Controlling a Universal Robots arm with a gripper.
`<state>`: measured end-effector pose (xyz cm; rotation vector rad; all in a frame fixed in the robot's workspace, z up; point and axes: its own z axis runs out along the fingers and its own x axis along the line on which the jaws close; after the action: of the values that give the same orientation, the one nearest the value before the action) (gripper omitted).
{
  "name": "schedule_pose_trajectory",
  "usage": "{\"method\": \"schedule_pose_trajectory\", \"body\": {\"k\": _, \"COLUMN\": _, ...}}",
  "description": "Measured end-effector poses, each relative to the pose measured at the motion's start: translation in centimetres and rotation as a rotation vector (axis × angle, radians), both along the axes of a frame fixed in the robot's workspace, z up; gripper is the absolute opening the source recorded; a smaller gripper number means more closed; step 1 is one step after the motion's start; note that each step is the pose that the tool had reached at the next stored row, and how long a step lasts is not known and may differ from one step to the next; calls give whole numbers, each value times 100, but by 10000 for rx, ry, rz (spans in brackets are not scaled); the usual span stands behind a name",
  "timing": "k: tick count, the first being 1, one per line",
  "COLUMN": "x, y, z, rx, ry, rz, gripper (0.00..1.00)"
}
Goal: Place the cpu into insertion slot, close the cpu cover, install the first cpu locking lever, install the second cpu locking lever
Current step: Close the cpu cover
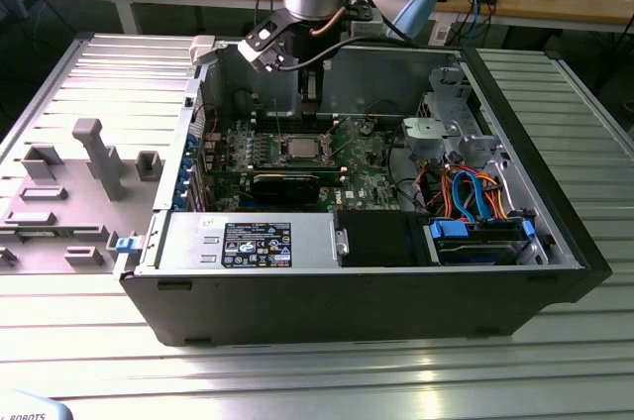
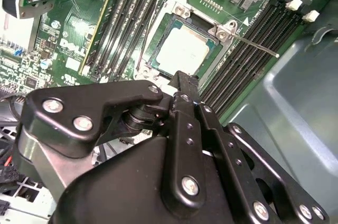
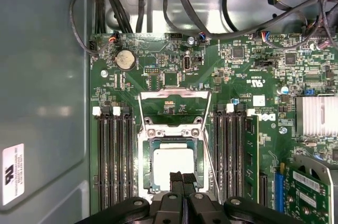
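The jaws are pressed together with nothing pinched between them. In the first wrist view the gripper [image 3: 182, 178] is held just over one edge of the cpu [image 3: 173, 164]. The cpu is seated flat in the insertion slot [image 3: 147, 163], so nothing needs to be carried. The cpu cover [image 3: 174, 95] is swung up and open, leaving the chip exposed, and a thin locking lever [image 2: 254, 45] is seen unlatched beside the socket. One edge of the cpu is hidden by the fingertips, so contact cannot be judged.
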<state>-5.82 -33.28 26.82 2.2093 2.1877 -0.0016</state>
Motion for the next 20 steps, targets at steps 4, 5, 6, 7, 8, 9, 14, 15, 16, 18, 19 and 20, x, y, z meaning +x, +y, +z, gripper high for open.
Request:
{"method": "schedule_pose_trajectory", "body": {"k": 4, "x": 1, "y": 0, "z": 79, "rx": -8, "ry": -1, "rz": 2, "gripper": 11}}
{"method": "schedule_pose_trajectory", "body": {"k": 5, "x": 1, "y": 0, "z": 79, "rx": -22, "ry": -1, "rz": 2, "gripper": 11}}
{"method": "schedule_pose_trajectory", "body": {"k": 6, "x": 1, "y": -1, "z": 80, "rx": -28, "ry": 0, "rz": 3, "gripper": 11}}
{"method": "schedule_pose_trajectory", "body": {"k": 7, "x": 0, "y": 0, "z": 81, "rx": -32, "ry": 1, "rz": 0, "gripper": 11}}
{"method": "schedule_pose_trajectory", "body": {"k": 8, "x": 0, "y": 0, "z": 81, "rx": -31, "ry": 0, "rz": 1, "gripper": 11}}
{"method": "schedule_pose_trajectory", "body": {"k": 9, "x": 0, "y": 0, "z": 80, "rx": -33, "ry": 0, "rz": 1, "gripper": 11}}
{"method": "schedule_pose_trajectory", "body": {"k": 14, "x": 0, "y": 0, "z": 80, "rx": -38, "ry": 0, "rz": 1, "gripper": 11}}
{"method": "schedule_pose_trajectory", "body": {"k": 15, "x": 0, "y": 0, "z": 80, "rx": -38, "ry": 0, "rz": 0, "gripper": 11}}
{"method": "schedule_pose_trajectory", "body": {"k": 16, "x": 0, "y": 0, "z": 80, "rx": -38, "ry": 0, "rz": 1, "gripper": 11}}
{"method": "schedule_pose_trajectory", "body": {"k": 18, "x": 0, "y": 0, "z": 80, "rx": -39, "ry": 0, "rz": 1, "gripper": 11}}
{"method": "schedule_pose_trajectory", "body": {"k": 19, "x": 0, "y": 0, "z": 80, "rx": -39, "ry": 0, "rz": 1, "gripper": 11}}
{"method": "schedule_pose_trajectory", "body": {"k": 20, "x": 1, "y": 0, "z": 81, "rx": -38, "ry": 0, "rz": 1, "gripper": 11}}
